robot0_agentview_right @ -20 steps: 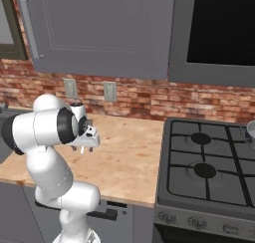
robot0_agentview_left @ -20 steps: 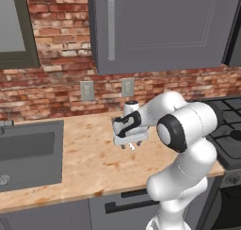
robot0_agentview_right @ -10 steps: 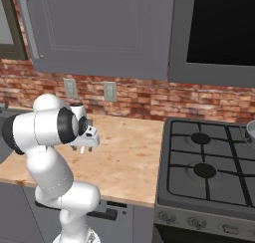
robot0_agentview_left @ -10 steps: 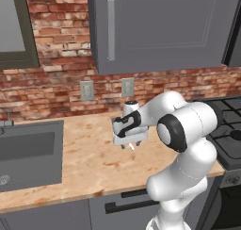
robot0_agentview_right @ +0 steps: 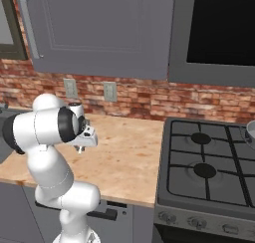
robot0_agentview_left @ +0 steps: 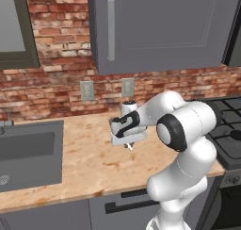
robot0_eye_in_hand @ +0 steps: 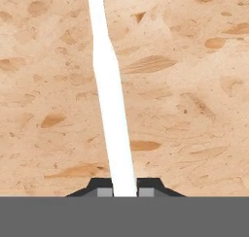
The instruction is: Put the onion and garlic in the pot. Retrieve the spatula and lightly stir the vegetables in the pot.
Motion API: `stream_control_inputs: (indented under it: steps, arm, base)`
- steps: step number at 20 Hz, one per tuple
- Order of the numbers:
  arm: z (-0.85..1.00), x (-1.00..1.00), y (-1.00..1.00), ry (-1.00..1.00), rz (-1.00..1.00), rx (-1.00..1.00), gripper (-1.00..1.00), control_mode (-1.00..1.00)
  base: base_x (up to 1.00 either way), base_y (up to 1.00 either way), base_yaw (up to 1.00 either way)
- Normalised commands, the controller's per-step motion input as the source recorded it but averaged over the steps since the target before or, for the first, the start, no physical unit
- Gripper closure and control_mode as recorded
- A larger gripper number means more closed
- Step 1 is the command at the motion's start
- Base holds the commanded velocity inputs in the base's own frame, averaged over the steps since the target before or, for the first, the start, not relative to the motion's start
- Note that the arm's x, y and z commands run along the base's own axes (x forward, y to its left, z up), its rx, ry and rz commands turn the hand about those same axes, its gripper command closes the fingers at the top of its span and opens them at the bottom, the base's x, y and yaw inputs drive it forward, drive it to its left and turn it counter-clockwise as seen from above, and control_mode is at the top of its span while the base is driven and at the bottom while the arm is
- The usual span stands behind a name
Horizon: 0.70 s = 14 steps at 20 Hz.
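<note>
- The gripper point(robot0_eye_in_hand: 125, 192) is clenched on the spatula point(robot0_eye_in_hand: 111, 100): in the hand view the thin white handle rises straight out from between the two dark finger tips, with no gap on either side of it.
- The hold sits on the handle and not on the head, which I take to be deliberate, since it would leave the slotted end free for stirring later.
- The spatula's long axis runs up the hand view, tilting slightly toward the upper left, and it carries on past the top edge, so the head is out of sight there.
- Behind the handle is the speckled wooden counter point(robot0_eye_in_hand: 194, 95); I cannot tell from this angle whether the spatula lies flat on it or is already a little above it.
- From the left base view the gripper point(robot0_agentview_left: 129, 144) hangs low over the counter point(robot0_agentview_left: 84, 163), between the sink point(robot0_agentview_left: 28, 153) and the stove point(robot0_agentview_left: 228, 130), fingers pointing down at the worktop.
- A small pale sliver shows just under the hand there, probably a bit of the handle, though it is too small to be sure.
- The right base view shows the hand point(robot0_agentview_right: 84, 146) tucked close beside the arm's big elbow joint, well apart from the stove burners point(robot0_agentview_right: 201, 138).
- At the far right edge of that view a grey rim peeks in by the stove, likely the pot point(robot0_agentview_right: 250, 135), a long reach away.
</note>
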Motion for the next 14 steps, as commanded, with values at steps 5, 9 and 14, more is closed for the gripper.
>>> stream_control_inputs:
  steps: [5,9,14]
  arm:
    - [-0.01,0.0,0.04,0.02,0.0,0.0,1.0,-1.0]
    - [0.07,-0.13,0.0,0.0,0.0,0.0,1.0,-1.0]
    - [0.67,-0.72,0.0,-0.05,0.0,0.0,1.0,-1.0]
  base:
    - [0.0,0.0,0.0]
    - [0.0,0.0,0.0]
    - [0.0,0.0,0.0]
